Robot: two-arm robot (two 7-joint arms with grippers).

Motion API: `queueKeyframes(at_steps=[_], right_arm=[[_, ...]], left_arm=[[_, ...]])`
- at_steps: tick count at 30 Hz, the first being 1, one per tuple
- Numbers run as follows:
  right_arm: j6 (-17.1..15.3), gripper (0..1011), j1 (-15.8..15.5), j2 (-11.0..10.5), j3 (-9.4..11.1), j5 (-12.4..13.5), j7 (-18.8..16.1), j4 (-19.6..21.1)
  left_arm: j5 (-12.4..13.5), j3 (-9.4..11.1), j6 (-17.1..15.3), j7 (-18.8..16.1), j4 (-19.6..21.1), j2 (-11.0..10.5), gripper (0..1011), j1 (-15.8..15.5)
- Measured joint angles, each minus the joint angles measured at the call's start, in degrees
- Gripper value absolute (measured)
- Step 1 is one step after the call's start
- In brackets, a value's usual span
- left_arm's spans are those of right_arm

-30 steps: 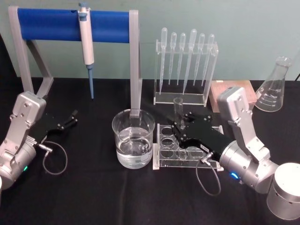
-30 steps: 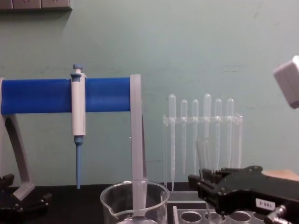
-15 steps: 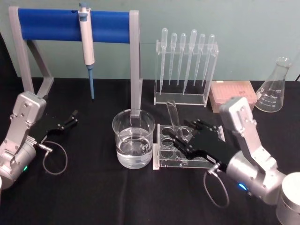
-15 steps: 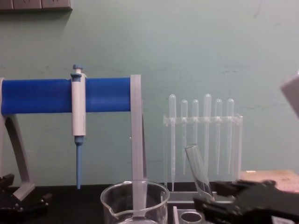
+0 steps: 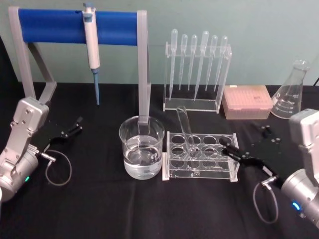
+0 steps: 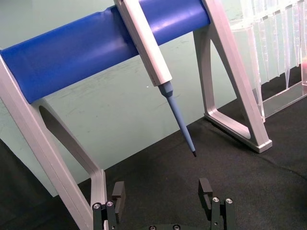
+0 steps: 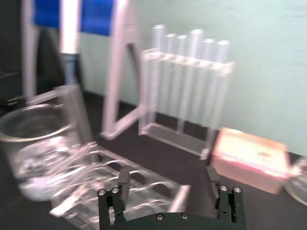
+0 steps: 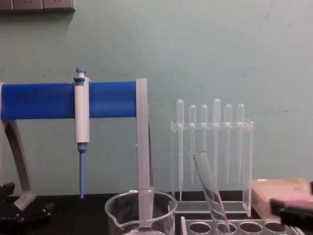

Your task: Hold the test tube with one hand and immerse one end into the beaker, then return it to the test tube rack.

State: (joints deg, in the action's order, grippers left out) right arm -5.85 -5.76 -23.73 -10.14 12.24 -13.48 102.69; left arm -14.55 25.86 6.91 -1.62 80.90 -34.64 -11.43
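Note:
The test tube stands free in the clear rack, leaning toward the beaker, which holds water. From the chest, the test tube tilts left toward the beaker. My right gripper is open and holds nothing; it sits just right of the rack, low over the table. In its wrist view the right gripper shows both fingers apart, facing the rack. My left gripper rests parked at the far left and is open; its wrist view shows the left gripper with nothing in it.
A blue-bar stand with a hanging micropipette stands at the back left. Behind the rack is a pipette holder. A pink tip box and a conical flask sit at the back right.
My right gripper let go of the test tube and drew back to the right. The tube now leans in the rack on its own. The left arm stayed still.

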Motion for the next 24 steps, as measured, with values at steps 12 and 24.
queueKeyframes(at_steps=[12, 24], right_arm=[[9.54, 1002, 3.8, 7.16, 3.69, -7.29, 11.25, -12.11], [10.12, 1002, 5.42, 9.43, 4.49, -9.39, 11.68, -19.28]], left_arm=[[0.0, 0.0, 0.0, 0.0, 0.0, 0.0, 1000, 0.0], [0.0, 0.0, 0.0, 0.0, 0.0, 0.0, 1000, 0.0]])
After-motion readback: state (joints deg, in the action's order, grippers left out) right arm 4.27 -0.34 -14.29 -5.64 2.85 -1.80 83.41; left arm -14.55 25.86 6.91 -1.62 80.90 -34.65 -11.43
